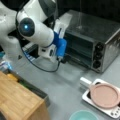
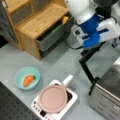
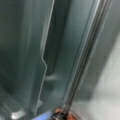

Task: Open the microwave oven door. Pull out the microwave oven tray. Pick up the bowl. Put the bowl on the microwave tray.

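In both front views the silver-grey microwave oven (image 1: 100, 32) (image 2: 108, 82) stands at the right. Its door (image 1: 77, 60) (image 2: 86, 70) hangs swung down in front of the opening. My blue-cased gripper (image 1: 60, 57) (image 2: 93, 45) is at the door's outer edge. In the wrist view the handle bar (image 3: 82, 62) runs down into the gripper (image 3: 61, 115), which is open. The teal bowl (image 1: 83, 115) (image 2: 17, 77) sits on the table apart from the oven, with an orange carrot (image 2: 28, 80) in it. The microwave oven tray cannot be made out.
A pink frying pan (image 1: 104, 95) (image 2: 53, 98) lies on a white base (image 1: 86, 97) (image 2: 71, 100) between bowl and oven. A wooden cabinet (image 1: 20, 100) (image 2: 37, 22) with an open drawer (image 2: 53, 35) stands opposite the oven. A black cable (image 1: 42, 67) trails from the arm.
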